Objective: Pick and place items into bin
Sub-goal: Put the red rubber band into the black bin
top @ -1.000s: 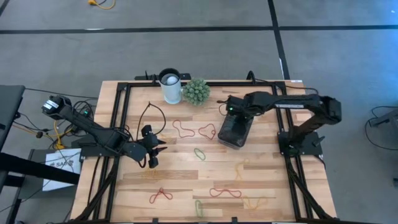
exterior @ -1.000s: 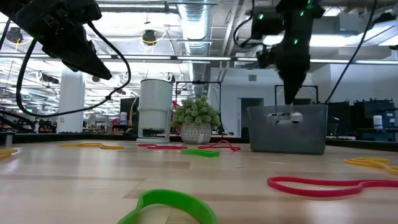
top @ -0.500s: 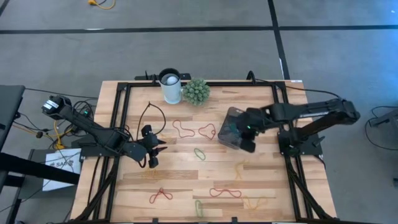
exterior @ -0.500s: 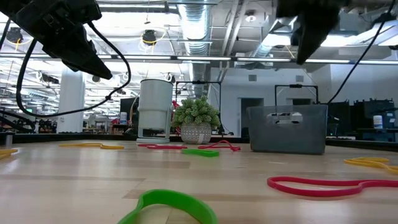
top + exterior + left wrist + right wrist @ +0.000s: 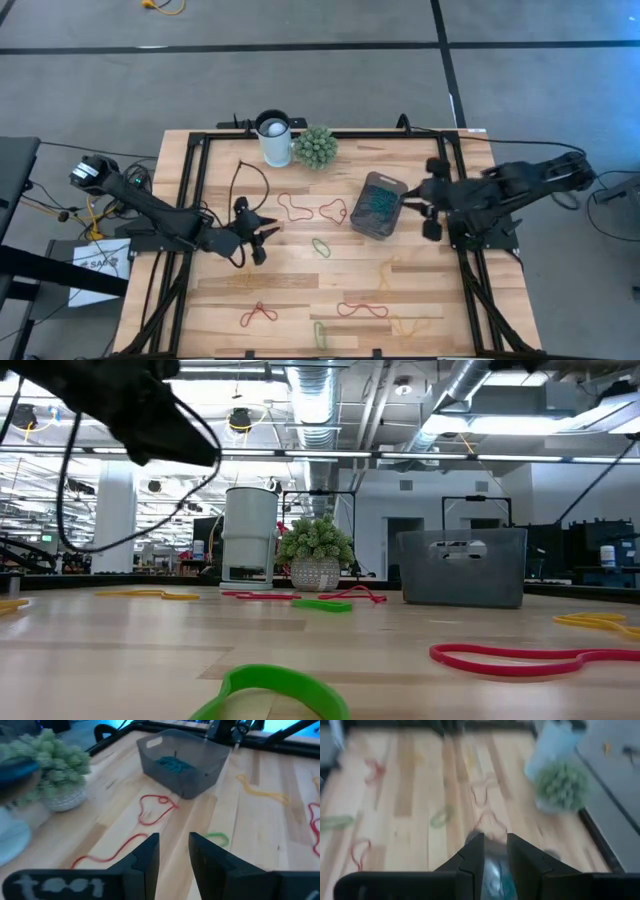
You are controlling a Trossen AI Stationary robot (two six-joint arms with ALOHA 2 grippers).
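Note:
The bin (image 5: 378,205) stands right of the table's middle with blue-green bands (image 5: 172,764) lying inside it. Loose rubber bands lie flat on the wood: two red (image 5: 293,207) (image 5: 333,210) left of the bin, a green one (image 5: 321,246), a yellow one (image 5: 385,270), and more red (image 5: 362,309), green and yellow ones near the near edge. My left gripper (image 5: 262,240) hangs open above the table left of the green band, holding nothing. My right gripper (image 5: 418,197) is open and empty, just right of the bin.
A white cup (image 5: 273,138) and a green spiky plant ball (image 5: 315,146) stand at the far edge. A black cable loop (image 5: 245,185) lies left of the red bands. Black frame rails (image 5: 195,200) run along the table's sides.
My right gripper has risen from over the bin and drawn back toward the table's right edge, leaving the low view. My left gripper has shifted a little toward the right and turned toward the bands. The bin and loose bands have stayed put.

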